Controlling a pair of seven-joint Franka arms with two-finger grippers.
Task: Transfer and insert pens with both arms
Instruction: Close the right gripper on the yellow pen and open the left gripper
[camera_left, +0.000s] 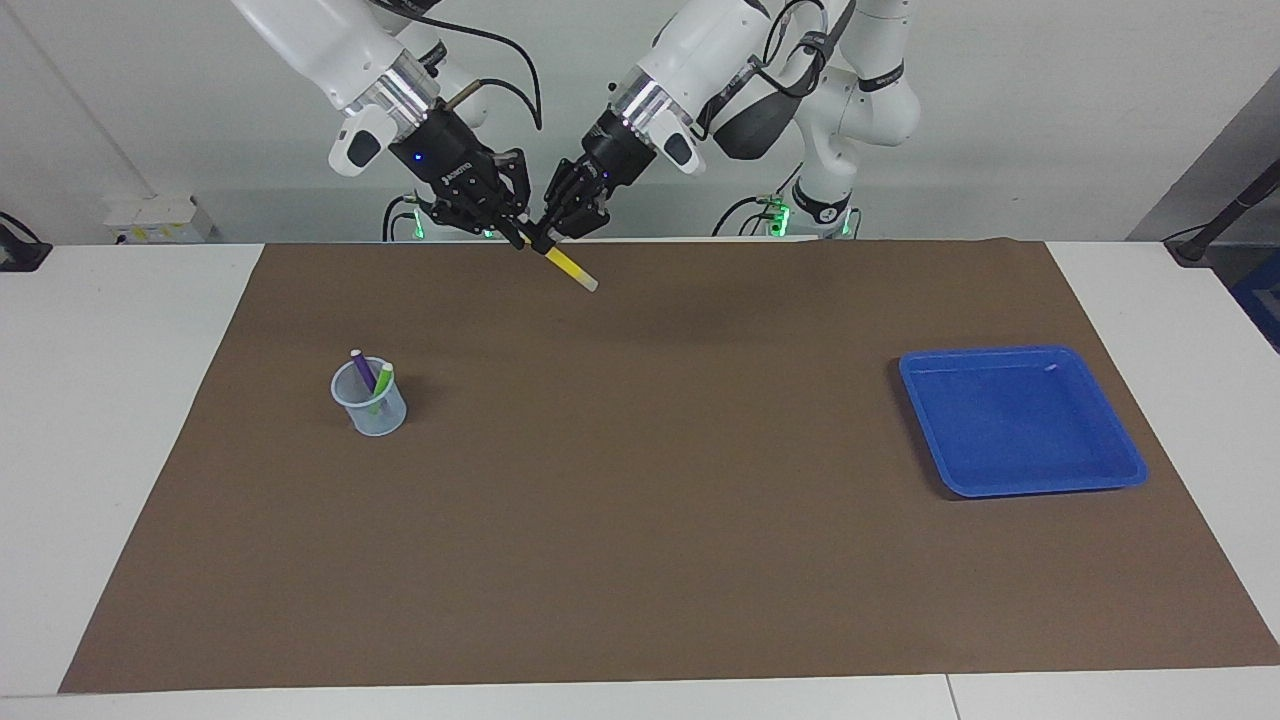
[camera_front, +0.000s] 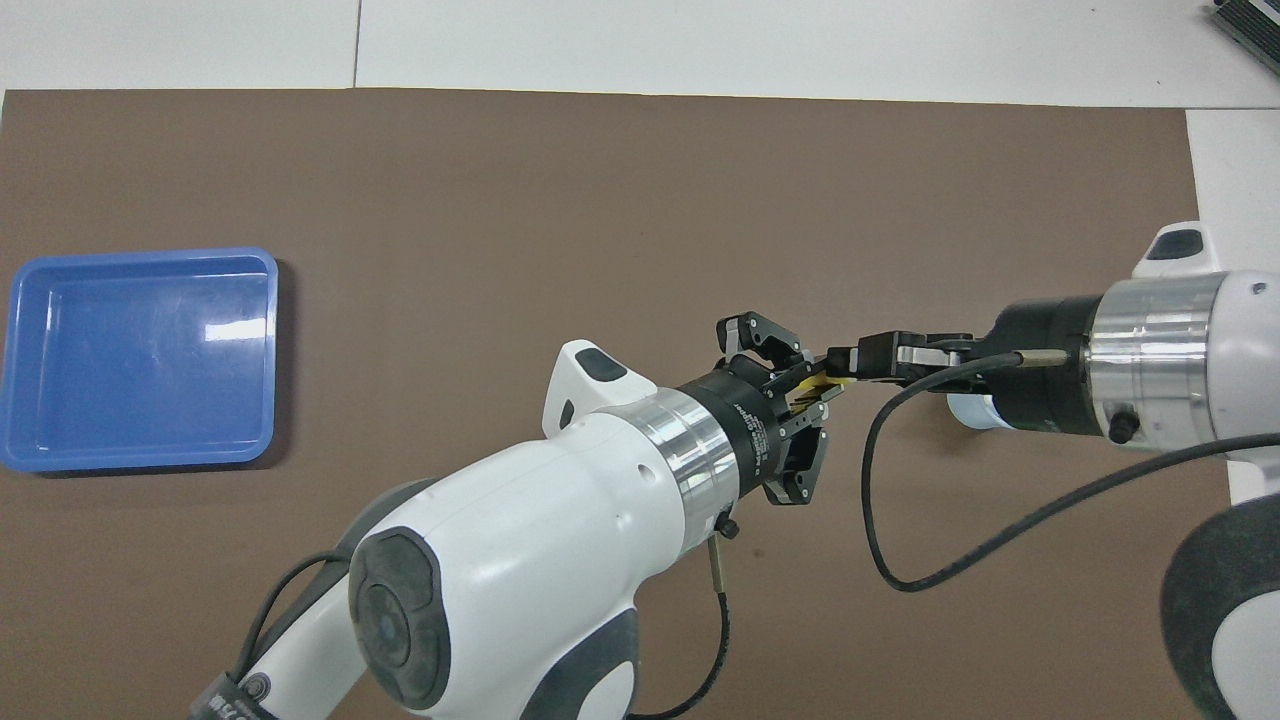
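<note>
Both tools (camera_left: 532, 236) pinching slim yellow pen (camera_left: 570, 268), clear round cup (camera_left: 371, 402) on the mat

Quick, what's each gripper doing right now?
Left gripper: shut on the yellow pen, up over the mat.
Right gripper: shut on the same pen.

A robotics lab: two robot arms (camera_left: 330, 50) over a white table (camera_left: 120, 400).
</note>
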